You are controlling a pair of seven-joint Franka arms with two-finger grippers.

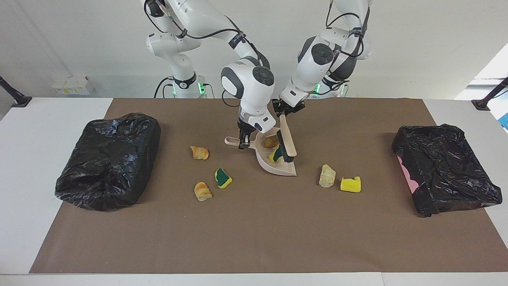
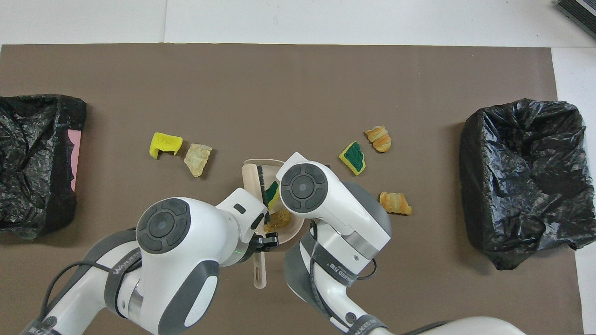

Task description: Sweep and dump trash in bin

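Trash scraps numbered seven by our count: two in the dustpan, five on the mat. Our right gripper clamped the dustpan's handle; our left gripper clamped the brush.

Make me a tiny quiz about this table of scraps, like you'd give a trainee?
1. How many scraps lie in the dustpan?
2. True or false: the left gripper holds the brush.
3. Which tool does the right gripper hold: A brush, B dustpan, C bin bag?

Key: 1. Two, a brown lump and a green-backed sponge. 2. True. 3. B, by its handle.
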